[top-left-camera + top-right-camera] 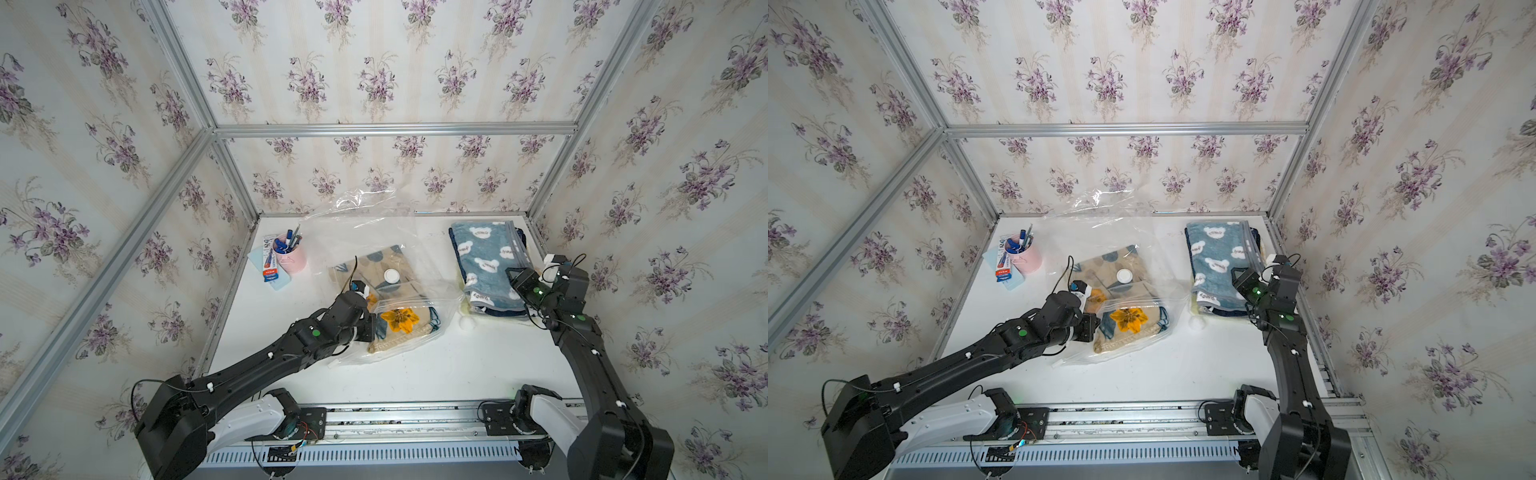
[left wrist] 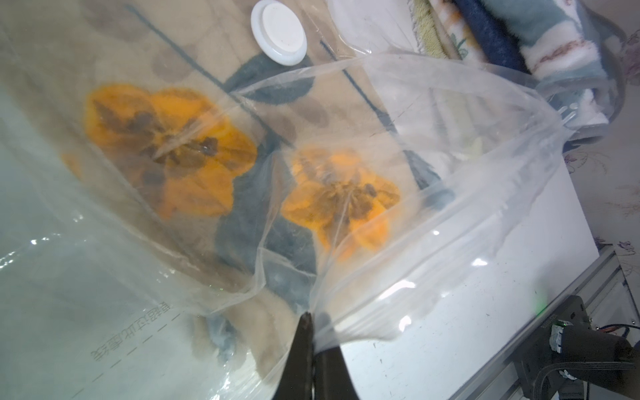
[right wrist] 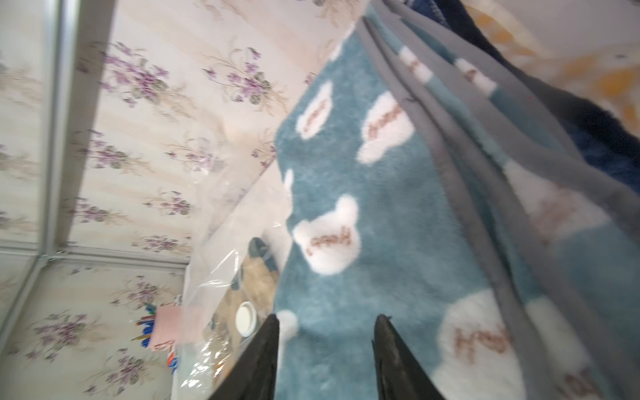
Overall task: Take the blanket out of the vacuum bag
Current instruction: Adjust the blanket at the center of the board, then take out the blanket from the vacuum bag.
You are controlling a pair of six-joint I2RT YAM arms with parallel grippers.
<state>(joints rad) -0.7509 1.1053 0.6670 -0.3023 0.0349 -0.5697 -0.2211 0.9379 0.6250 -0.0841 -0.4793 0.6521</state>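
Wallpaper printed with purple violets covers every wall of a booth framed in aluminium bars. Two black robot arms reach over a white table from a metal rail along its near edge. In the middle of the table lies the vacuum bag, clear and crinkled, its far end rising loosely against the back wall. The blanket, beige with orange flowers and dark blue leaves, sits folded inside the bag, beneath the round white valve disc on the bag's upper face.

The left gripper is clamped on the plastic at the bag's near-left edge. The left wrist view shows its jaws pressed together on a pinch of film, and in both top views that arm lies low across the table's left half. The right gripper has its fingers spread apart over a blue blanket with white bear shapes. This is the top of a stack of folded blankets on the table's right side, close to the wall. Whether the fingers touch the fleece cannot be told.

A pink cup of pens stands at the table's far left, next to some flat packets and near the bag's left side.
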